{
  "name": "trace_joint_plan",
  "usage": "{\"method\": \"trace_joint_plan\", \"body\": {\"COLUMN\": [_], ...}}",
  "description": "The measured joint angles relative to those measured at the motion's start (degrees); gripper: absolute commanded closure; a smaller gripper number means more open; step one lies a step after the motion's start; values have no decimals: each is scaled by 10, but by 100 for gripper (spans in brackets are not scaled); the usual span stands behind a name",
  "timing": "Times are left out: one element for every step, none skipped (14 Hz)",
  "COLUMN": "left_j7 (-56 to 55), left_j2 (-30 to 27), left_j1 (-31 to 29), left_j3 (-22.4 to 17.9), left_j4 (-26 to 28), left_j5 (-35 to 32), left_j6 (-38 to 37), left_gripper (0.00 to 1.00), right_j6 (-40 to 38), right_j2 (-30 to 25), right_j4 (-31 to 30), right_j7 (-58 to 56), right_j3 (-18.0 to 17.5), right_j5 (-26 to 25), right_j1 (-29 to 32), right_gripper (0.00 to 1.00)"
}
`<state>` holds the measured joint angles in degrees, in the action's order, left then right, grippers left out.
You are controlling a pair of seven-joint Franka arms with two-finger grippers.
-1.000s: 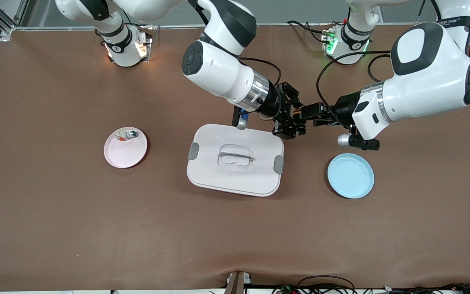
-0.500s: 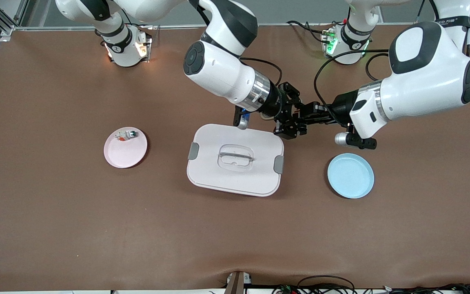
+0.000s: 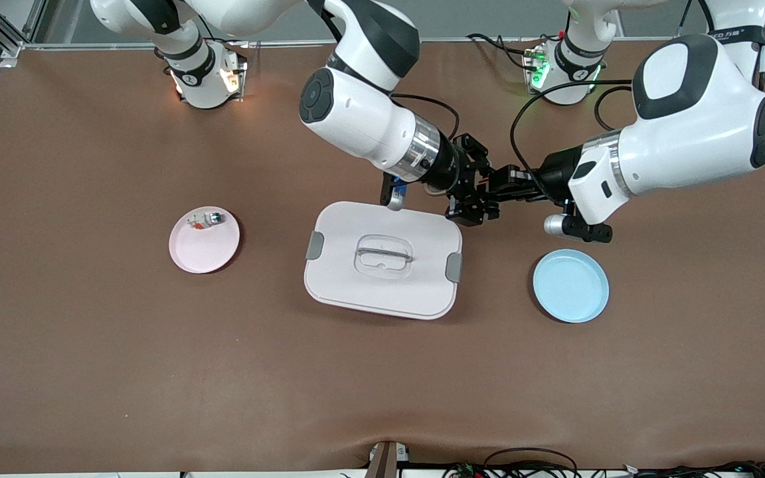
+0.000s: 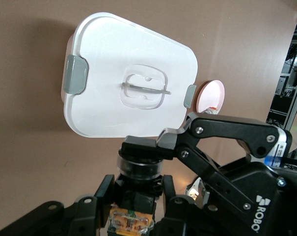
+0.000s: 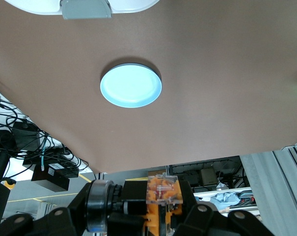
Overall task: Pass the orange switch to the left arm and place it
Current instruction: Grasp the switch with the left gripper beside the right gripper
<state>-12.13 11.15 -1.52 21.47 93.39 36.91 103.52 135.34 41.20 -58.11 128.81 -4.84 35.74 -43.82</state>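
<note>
Orange switch (image 4: 138,169) in both grippers, box (image 3: 382,259) beside.

**Readable markings**
White letters "ROBO", cut off at the frame's edge, stood on the black gripper body (image 4: 246,201) in the left wrist view. A black band (image 3: 744,31) on the left arm carried white lettering too small to read.

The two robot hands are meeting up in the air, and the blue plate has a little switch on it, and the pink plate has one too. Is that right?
Not quite. The blue plate has nothing on it, as the front view shows. The pink plate does hold a little switch. The left gripper and the right gripper do meet in the air, above the table beside the box.
</note>
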Motion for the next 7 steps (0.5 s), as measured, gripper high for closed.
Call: {"method": "trace_joint_plan", "body": {"left_j7": [0,-1,-1,-1,-1,-1,-1], "left_j2": [0,0,0,1,1,1,1], "left_j1": [0,0,0,0,0,-1,-1], "left_j3": [0,0,0,0,-1,-1,-1], "left_j4": [0,1,4,6,6,6,6], "left_j5": [0,-2,-4,-6,-8,-12,-21], "left_j6": [0,-1,-1,-2,-2,-3,-5], "left_gripper": [100,100,100,100,100,100,100], "right_j6": [0,3,6,7,7,7,6], "right_j2": [0,0,0,0,0,0,0], "right_j4": [0,1,5,9,11,12,12], "right_j7": [0,0,1,1,1,1,1], "right_j3": [0,0,2,3,4,4,4], "right_j5": [0,0,0,0,0,0,0], "right_j1": [0,0,0,0,0,0,0], "right_gripper": [0,0,0,0,0,0,0]}}
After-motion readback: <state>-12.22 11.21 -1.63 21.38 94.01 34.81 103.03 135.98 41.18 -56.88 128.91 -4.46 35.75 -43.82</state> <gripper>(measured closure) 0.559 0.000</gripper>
